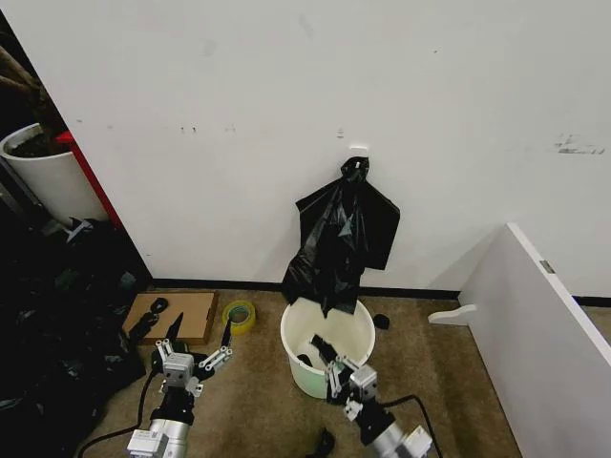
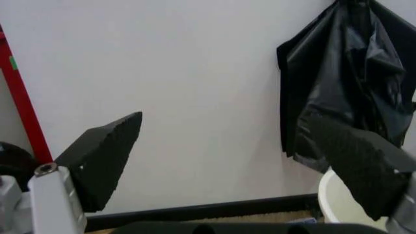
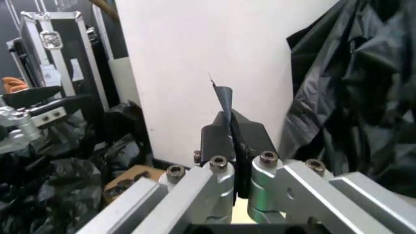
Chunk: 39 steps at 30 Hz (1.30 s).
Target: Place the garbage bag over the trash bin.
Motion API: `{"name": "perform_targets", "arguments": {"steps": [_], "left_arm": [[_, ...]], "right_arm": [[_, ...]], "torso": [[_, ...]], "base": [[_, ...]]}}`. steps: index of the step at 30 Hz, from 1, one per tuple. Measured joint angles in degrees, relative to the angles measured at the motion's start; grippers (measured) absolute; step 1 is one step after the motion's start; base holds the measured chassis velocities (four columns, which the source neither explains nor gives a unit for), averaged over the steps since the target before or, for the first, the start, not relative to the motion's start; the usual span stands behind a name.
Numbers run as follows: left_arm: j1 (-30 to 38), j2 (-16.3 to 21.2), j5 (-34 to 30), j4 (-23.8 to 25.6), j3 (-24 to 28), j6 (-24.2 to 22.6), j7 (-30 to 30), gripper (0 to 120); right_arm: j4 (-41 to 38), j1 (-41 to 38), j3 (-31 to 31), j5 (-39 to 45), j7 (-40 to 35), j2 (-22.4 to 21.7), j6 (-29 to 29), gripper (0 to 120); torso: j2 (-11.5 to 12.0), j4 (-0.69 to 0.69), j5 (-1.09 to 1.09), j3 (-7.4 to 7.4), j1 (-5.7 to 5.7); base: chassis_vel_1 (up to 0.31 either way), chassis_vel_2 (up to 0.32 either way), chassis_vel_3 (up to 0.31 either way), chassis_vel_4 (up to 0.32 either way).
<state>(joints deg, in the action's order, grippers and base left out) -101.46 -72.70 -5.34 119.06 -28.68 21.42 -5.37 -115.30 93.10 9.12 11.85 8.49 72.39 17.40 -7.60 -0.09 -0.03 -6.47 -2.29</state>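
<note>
garbage bag [image 1: 342, 243]: you've got it hanging on the wall from a small white hook [image 1: 358, 153], glossy + crinkled, lower end drooping to the far rim of the bin, just over the opening. also big in left wrist view [image 2: 351, 83] and right wrist view [image 3: 357, 92].
trash bin [image 1: 307, 382]: white, round, upright on the carpet floor [image 1: 258, 401] right below the bag, close to the wall. one small dark bit lies inside. its rim shows at the edge of left wrist view [image 2: 331, 195].
left end effector [image 1: 198, 351]: low on your left, above the carpet, well apart from bin + bag. fingers spread wide, nothing between them; left wrist view shows both black pads far apart [image 2: 224, 156], pointing at the wall.
right end effector [image 1: 321, 349]: at the near side of the bin, tip reaching in over the rim. fingers closed tight together; right wrist view [image 3: 227, 119] shows a thin sliver of black film sticking up from between the pads. not on the hanging bag itself.
floor extras: flat cardboard piece [image 1: 177, 315] and a roll of yellow tape [image 1: 239, 315] to the left of the bin, near the skirting. small dark object [image 1: 381, 322] on the carpet right of the bin.
left side: black bags piled up [image 1: 57, 324], white pot w/ plant [image 1: 48, 176] behind them.
right side: white panel [image 1: 535, 334] standing next to you.
</note>
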Motion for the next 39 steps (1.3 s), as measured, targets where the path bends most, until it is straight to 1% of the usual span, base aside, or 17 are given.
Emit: {"name": "perform_targets", "arguments": {"steps": [5, 7, 10, 14, 16, 20, 23, 24, 26, 28, 29, 30, 31, 34, 36, 37, 39], "left_arm": [[0.14, 0.35, 0.0, 0.05, 0.09, -0.19, 0.02, 100], [0.14, 0.48, -0.01, 0.08, 0.03, -0.25, 0.03, 100], [0.12, 0.52, -0.02, 0.14, -0.06, -0.29, 0.03, 100], [0.09, 0.57, 0.0, 0.14, -0.09, -0.44, 0.04, 100], [0.1, 0.54, 0.02, 0.15, -0.06, -0.48, 0.04, 100], [0.15, 0.31, 0.27, 0.13, 0.12, -0.66, 0.05, 100], [0.02, 0.24, 0.37, 0.13, -0.05, -0.73, 0.08, 100], [0.02, 0.24, 0.37, 0.13, -0.05, -0.73, 0.08, 100], [-0.2, 0.23, 0.37, 0.19, -0.43, -0.73, 0.07, 100], [-0.34, 0.22, 0.32, 0.25, -0.74, -0.72, 0.07, 100], [-0.34, 0.22, 0.32, 0.25, -0.74, -0.72, 0.07, 100], [-0.39, 0.19, 0.3, 0.25, -0.86, -0.7, 0.07, 100], [-0.34, 0.0, 0.24, 0.25, -0.92, -0.66, 0.06, 100], [-0.17, -0.12, 0.18, 0.06, -0.88, -0.65, 0.05, 100], [0.0, -0.16, 0.15, -0.24, -0.79, -0.65, 0.04, 100], [0.0, -0.16, 0.15, -0.24, -0.79, -0.65, 0.04, 100], [0.18, -0.22, 0.13, -0.44, -0.62, -0.65, 0.04, 100]], "right_arm": [[0.45, -0.34, 0.4, -1.19, -1.62, 0.26, -1.56, 1], [1.25, -1.19, 0.8, -2.13, -3.85, 0.81, -2.52, 12], [1.94, -2.25, 1.47, -2.41, -5.4, 1.26, -3.66, 17], [4.08, -6.96, 3.35, -1.86, -7.19, 1.74, -6.58, 36], [4.4, -7.92, 3.46, -1.71, -7.33, 1.74, -7.3, 40], [6.94, -13.31, 2.82, -2.0, -8.5, 1.91, -10.16, 55], [12.8, -20.39, 1.66, -4.49, -10.36, 2.66, -11.82, 68], [12.8, -20.39, 1.66, -4.49, -10.36, 2.66, -11.82, 68], [16.51, -24.22, 1.11, -5.44, -11.21, 3.05, -11.96, 79], [19.06, -26.99, 0.61, -5.66, -11.72, 3.21, -12.02, 86], [19.06, -26.99, 0.61, -5.66, -11.72, 3.21, -12.02, 86], [20.23, -28.43, 0.41, -5.74, -12.02, 3.36, -12.09, 90], [22.81, -31.26, 0.21, -5.55, -12.9, 3.78, -12.27, 99], [24.5, -32.49, 0.11, -4.45, -13.11, 3.84, -12.47, 97], [25.66, -33.2, -0.02, -3.98, -13.21, 3.9, -12.5, 91], [25.66, -33.2, -0.02, -3.98, -13.21, 3.9, -12.5, 91], [27.56, -34.38, -0.08, -3.65, -13.46, 4.36, -12.48, 82]], "torso": [[0.0, 0.0, 0.0, 0.0, 0.0], [0.0, 0.0, 0.0, 0.0, 0.0], [0.0, 0.0, 0.0, 0.0, 0.0], [0.0, 0.0, 0.01, 0.0, 0.0], [0.0, 0.0, 0.0, 0.0, 0.0], [0.0, 0.0, 0.0, 0.0, 0.0], [0.0, 0.01, 0.0, 0.0, 0.0], [0.0, 0.01, 0.0, 0.0, 0.0], [0.0, 0.01, 0.01, -0.01, 0.0], [0.0, 0.01, 0.0, -0.01, 0.0], [0.0, 0.01, 0.0, -0.01, 0.0], [0.0, 0.01, 0.0, -0.01, 0.0], [0.0, 0.01, 0.0, -0.01, 0.0], [0.0, -0.01, 0.0, -0.01, 0.0], [0.0, -0.01, 0.0, -0.01, 0.0], [0.0, -0.01, 0.0, -0.01, 0.0], [0.0, 0.0, 0.0, -0.01, 0.0]], "base": [[0.0, 0.0, 0.0, 0.0], [0.0, 0.0, 0.0, 0.0], [0.0, 0.0, 0.0, 0.0], [0.0, 0.0, 0.0, 0.0], [0.0, 0.0, 0.0, 0.0], [0.0, 0.0, 0.0, 0.0], [0.0, 0.0, 0.0, 0.0], [0.0, 0.0, 0.0, 0.0], [0.0, 0.0, 0.0, 0.0], [0.0, 0.0, 0.0, 0.0], [0.0, 0.0, 0.0, 0.0], [0.0, 0.0, 0.0, 0.0], [0.0, 0.0, 0.0, 0.0], [0.0, 0.0, 0.0, 0.0], [0.0, 0.0, 0.0, 0.0], [0.0, 0.0, 0.0, 0.0], [0.0, 0.0, 0.0, 0.0]]}}
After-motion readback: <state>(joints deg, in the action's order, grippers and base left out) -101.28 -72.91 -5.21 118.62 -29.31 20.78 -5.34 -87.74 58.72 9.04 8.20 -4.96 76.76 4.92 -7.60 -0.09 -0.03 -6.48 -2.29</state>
